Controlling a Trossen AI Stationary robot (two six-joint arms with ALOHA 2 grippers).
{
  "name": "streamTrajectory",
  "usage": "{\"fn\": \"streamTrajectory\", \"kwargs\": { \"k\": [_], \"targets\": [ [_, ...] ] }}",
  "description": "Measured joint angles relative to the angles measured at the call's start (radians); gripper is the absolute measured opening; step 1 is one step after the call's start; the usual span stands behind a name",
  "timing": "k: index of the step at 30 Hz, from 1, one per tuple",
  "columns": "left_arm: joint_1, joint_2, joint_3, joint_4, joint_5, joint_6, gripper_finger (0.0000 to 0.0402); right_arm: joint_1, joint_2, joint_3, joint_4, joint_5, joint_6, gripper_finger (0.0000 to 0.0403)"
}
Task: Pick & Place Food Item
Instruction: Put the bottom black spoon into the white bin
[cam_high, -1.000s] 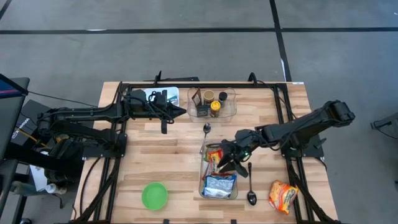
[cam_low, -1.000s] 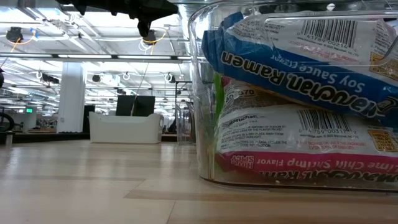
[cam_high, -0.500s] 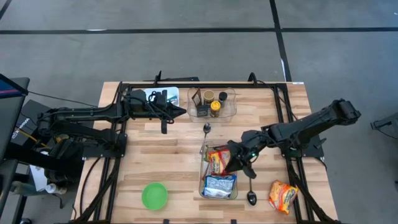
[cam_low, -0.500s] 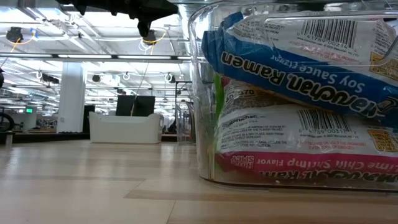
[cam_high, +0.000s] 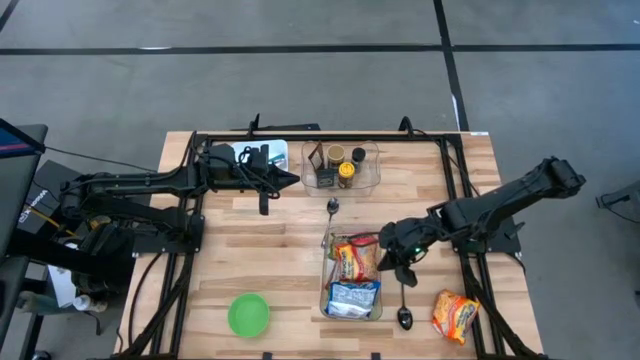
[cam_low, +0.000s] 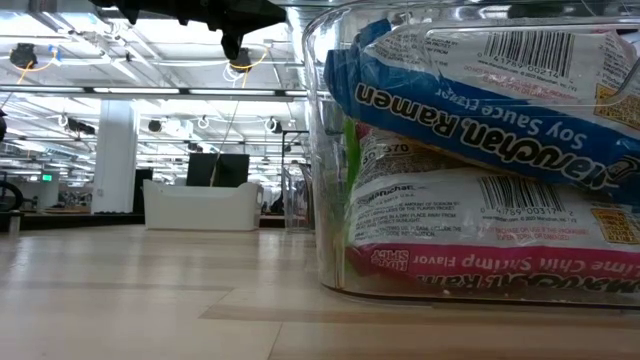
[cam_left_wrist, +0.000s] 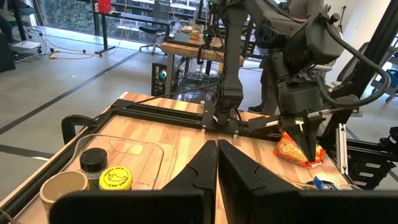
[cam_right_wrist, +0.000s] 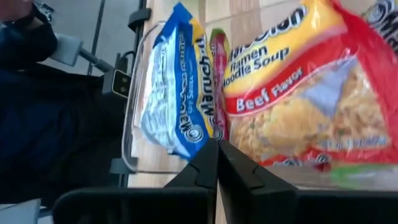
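A clear bin (cam_high: 325, 300) near the table's front middle holds ramen packets. A red and yellow beef ramen packet (cam_high: 357, 258) lies at its far end, and a blue packet (cam_high: 352, 298) lies at its near end. In the right wrist view the beef packet (cam_right_wrist: 298, 93) lies beside the blue one (cam_right_wrist: 177, 93). My right gripper (cam_high: 393, 265) hangs just right of the bin's right wall, shut and with nothing in it (cam_right_wrist: 217, 144). My left gripper (cam_high: 297, 178) waits shut at the far left (cam_left_wrist: 217, 144). Another ramen packet (cam_high: 455, 315) lies flat on the table at the front right.
A spoon (cam_high: 403, 300) lies right of the bin, under my right gripper, and a second spoon (cam_high: 332, 207) lies beyond the bin. A clear tray with spice jars (cam_high: 340, 165) stands at the far middle. A green bowl (cam_high: 248, 315) sits front left.
My right gripper has drawn back from over the bin toward the table's right edge, sinking slightly and turning, and its fingers have shut on nothing. The beef ramen packet has settled a little toward the near edge in the bin's far end.
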Motion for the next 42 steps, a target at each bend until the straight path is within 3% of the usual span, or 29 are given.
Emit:
{"fn": "streamTrajectory", "kwargs": {
  "k": [9,16,27,34,42],
  "targets": [
    [0.000,0.000,0.000,0.000,0.000,0.000,0.0008,0.041,-0.017,0.000,-0.113,0.032,0.147,0.0001],
    [0.000,0.000,0.000,0.000,0.000,0.000,0.0008,0.063,-0.015,0.000,-0.322,0.099,0.320,0.0001],
    [0.000,0.000,0.000,0.000,0.000,0.000,0.0008,0.127,-0.015,0.000,-0.500,0.161,0.691,0.0001],
    [0.000,0.000,0.000,0.000,0.000,0.000,0.0008,0.232,-0.012,0.000,-0.538,0.272,1.032,0.0001],
    [0.000,0.000,0.000,0.000,0.000,0.000,0.0008,0.337,0.069,0.000,-0.531,0.278,1.276,0.0001]
  ]
}}
